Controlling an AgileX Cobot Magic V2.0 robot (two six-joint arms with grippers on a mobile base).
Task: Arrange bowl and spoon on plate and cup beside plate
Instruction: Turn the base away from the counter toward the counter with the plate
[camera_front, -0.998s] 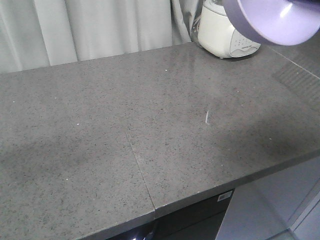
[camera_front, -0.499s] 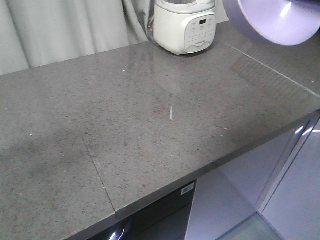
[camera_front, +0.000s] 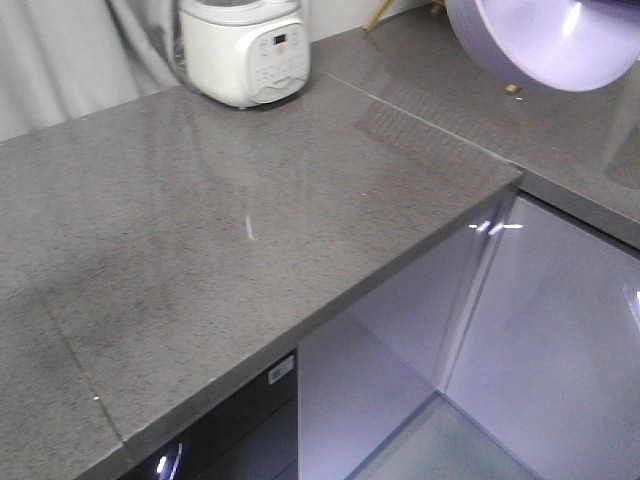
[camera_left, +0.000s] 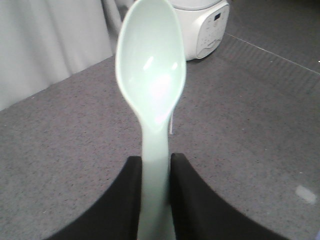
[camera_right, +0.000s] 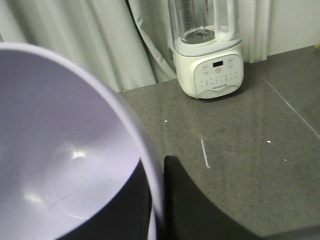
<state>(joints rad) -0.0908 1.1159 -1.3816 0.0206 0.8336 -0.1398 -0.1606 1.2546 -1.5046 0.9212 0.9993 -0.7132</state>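
The lavender bowl (camera_front: 545, 40) hangs in the air at the top right of the front view, above the counter. In the right wrist view the bowl (camera_right: 60, 150) fills the left side, and my right gripper (camera_right: 156, 162) is shut on its rim, one finger inside and one outside. My left gripper (camera_left: 155, 160) is shut on the handle of the pale mint-green spoon (camera_left: 150, 75), whose head points away from me over the counter. The plate and the cup are out of view.
A grey speckled countertop (camera_front: 200, 250) runs left, with a white kitchen appliance (camera_front: 245, 50) at its back by the curtain. The counter turns a corner at right above glossy lilac cabinet doors (camera_front: 540, 330). A small white mark (camera_front: 249, 227) lies on the counter.
The front view has swung to the right: the appliance and the white mark slid left in the frame, and the counter's corner and cabinet doors came into view. The bowl stays at the top right.
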